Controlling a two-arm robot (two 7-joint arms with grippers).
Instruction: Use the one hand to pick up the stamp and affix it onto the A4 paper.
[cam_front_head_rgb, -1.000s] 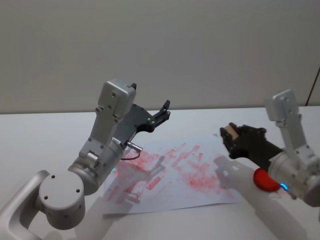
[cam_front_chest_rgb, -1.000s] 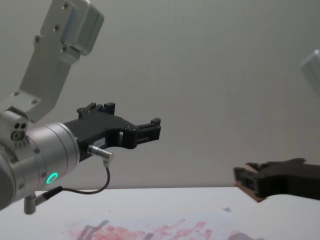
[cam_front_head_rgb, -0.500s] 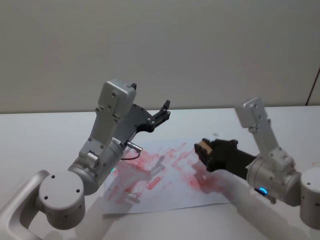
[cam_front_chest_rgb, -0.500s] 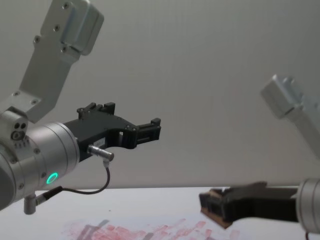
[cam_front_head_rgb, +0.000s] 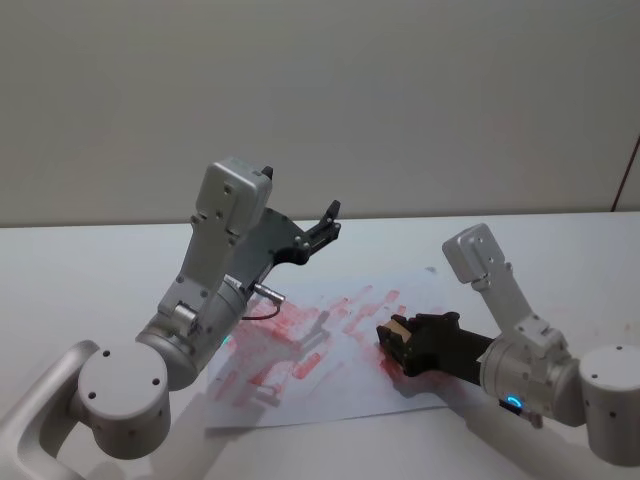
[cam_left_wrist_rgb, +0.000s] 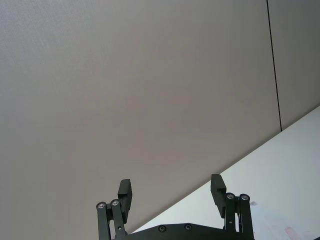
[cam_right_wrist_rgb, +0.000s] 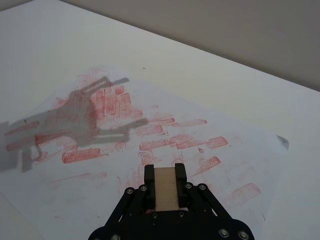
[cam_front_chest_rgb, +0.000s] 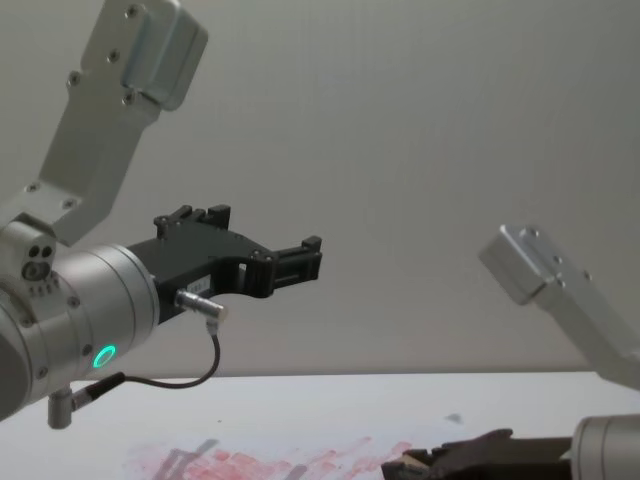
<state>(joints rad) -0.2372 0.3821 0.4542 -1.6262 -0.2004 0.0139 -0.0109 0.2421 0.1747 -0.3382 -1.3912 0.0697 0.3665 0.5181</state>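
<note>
My right gripper (cam_front_head_rgb: 393, 342) is shut on the stamp (cam_front_head_rgb: 399, 328), a light-brown wooden block that sits between its black fingers (cam_right_wrist_rgb: 149, 174) in the right wrist view (cam_right_wrist_rgb: 165, 189). It holds the stamp low over the right part of the A4 paper (cam_front_head_rgb: 300, 400), a white sheet covered in red-pink prints (cam_right_wrist_rgb: 240, 150). I cannot tell whether the stamp touches the sheet. In the chest view the right gripper (cam_front_chest_rgb: 445, 464) lies just above the table. My left gripper (cam_front_head_rgb: 328, 222) is raised above the paper's far left side, open and holding nothing (cam_left_wrist_rgb: 170, 186).
The white table (cam_front_head_rgb: 80, 270) stretches around the paper. The left arm's silver wrist with a green light ring (cam_front_chest_rgb: 90, 310) hangs over the near left of the sheet. A plain grey wall (cam_front_head_rgb: 400, 100) stands behind the table.
The right gripper has carried the stamp leftward and down, from beside the paper's right edge to low over its printed area. The left arm has not moved.
</note>
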